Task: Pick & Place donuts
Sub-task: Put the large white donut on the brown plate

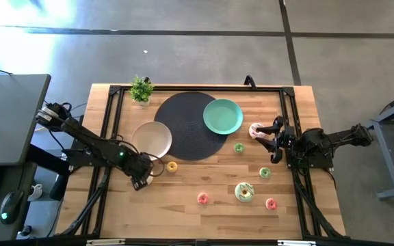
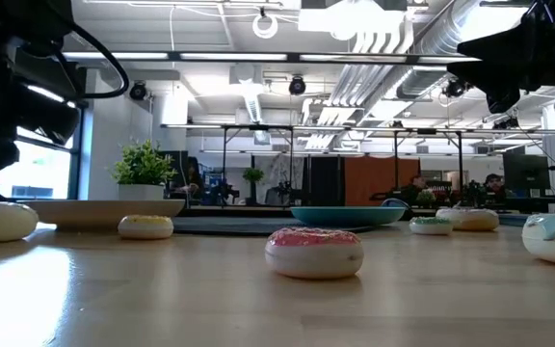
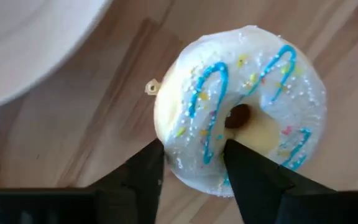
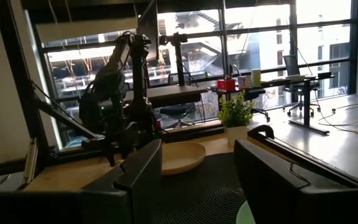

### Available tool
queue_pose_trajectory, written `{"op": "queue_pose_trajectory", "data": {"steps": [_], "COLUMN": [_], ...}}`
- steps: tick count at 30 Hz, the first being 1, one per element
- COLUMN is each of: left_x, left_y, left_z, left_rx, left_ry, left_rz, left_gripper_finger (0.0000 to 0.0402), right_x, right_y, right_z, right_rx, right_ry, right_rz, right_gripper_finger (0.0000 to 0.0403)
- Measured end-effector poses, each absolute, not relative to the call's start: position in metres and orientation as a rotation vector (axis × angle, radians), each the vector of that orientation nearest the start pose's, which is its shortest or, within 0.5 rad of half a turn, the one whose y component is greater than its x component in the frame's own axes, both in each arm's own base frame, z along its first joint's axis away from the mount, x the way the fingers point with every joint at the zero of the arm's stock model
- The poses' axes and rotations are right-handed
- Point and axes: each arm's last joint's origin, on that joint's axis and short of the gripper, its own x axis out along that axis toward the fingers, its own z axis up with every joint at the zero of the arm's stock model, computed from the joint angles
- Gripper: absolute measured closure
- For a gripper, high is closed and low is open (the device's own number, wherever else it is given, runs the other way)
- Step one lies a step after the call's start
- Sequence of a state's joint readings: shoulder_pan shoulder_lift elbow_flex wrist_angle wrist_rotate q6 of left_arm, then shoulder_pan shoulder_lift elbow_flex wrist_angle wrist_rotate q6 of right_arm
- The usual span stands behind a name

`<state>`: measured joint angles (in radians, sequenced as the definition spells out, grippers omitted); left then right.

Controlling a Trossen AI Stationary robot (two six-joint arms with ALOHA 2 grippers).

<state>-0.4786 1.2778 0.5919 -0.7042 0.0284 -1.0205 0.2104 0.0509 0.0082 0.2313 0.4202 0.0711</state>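
Note:
My left gripper [image 1: 142, 179] is open, low over a white-frosted donut with blue drizzle [image 3: 241, 106] that lies flat on the table just off the beige plate [image 1: 151, 138]. One finger [image 3: 145, 171] stands outside the ring's edge. The other finger [image 3: 247, 174] is over the ring beside the hole. I cannot tell whether they touch it. My right gripper [image 1: 271, 139] is open and empty, raised beside a pink donut [image 1: 256, 130]. Other donuts lie loose: yellow [image 1: 172, 166], small green [image 1: 239, 147], green [image 1: 265, 173], a larger cream-green one [image 1: 244, 192], red-pink [image 1: 202, 198] and pink [image 1: 271, 203].
A teal plate [image 1: 223, 116] sits on a dark round mat [image 1: 190, 125] at the table's far middle. A small potted plant [image 1: 141, 89] stands at the far left. A black frame rail [image 1: 111, 123] runs along the table's sides. Bare wood shows at the near left.

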Motion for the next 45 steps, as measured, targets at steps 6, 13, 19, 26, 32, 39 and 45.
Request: {"op": "queue_pose_trajectory", "data": {"steps": [6,13,19,26,32,39,45], "left_x": [0.170,0.184,0.188,0.184,0.191,0.197,0.196], "left_y": [-0.088,-0.095,-0.090,-0.055,-0.014,0.032,0.057], "left_z": [0.153,0.183,0.222,0.234,0.223,0.208,0.198], "left_rx": [-0.494,-0.507,-0.293,-0.287,-0.285,-0.346,-0.351], "left_ry": [1.373,1.302,1.280,1.362,1.403,1.369,1.319], "left_rz": [0.290,0.241,0.338,0.605,0.648,0.649,0.651], "left_gripper_finger": [0.0375,0.0370,0.0380,0.0379,0.0378,0.0378,0.0374], "right_x": [0.096,0.096,0.096,0.097,0.097,0.096,0.094], "right_y": [0.008,0.008,0.009,0.012,0.013,0.009,0.002], "right_z": [0.186,0.187,0.187,0.186,0.186,0.186,0.188], "right_rx": [0.136,0.138,0.114,0.097,0.114,0.096,0.057], "right_ry": [-0.208,-0.215,-0.212,-0.203,-0.203,-0.201,-0.211], "right_rz": [-0.201,-0.201,-0.200,-0.074,-0.032,-0.200,-0.447], "right_gripper_finger": [0.0205,0.0206,0.0206,0.0206,0.0205,0.0206,0.0206]}}
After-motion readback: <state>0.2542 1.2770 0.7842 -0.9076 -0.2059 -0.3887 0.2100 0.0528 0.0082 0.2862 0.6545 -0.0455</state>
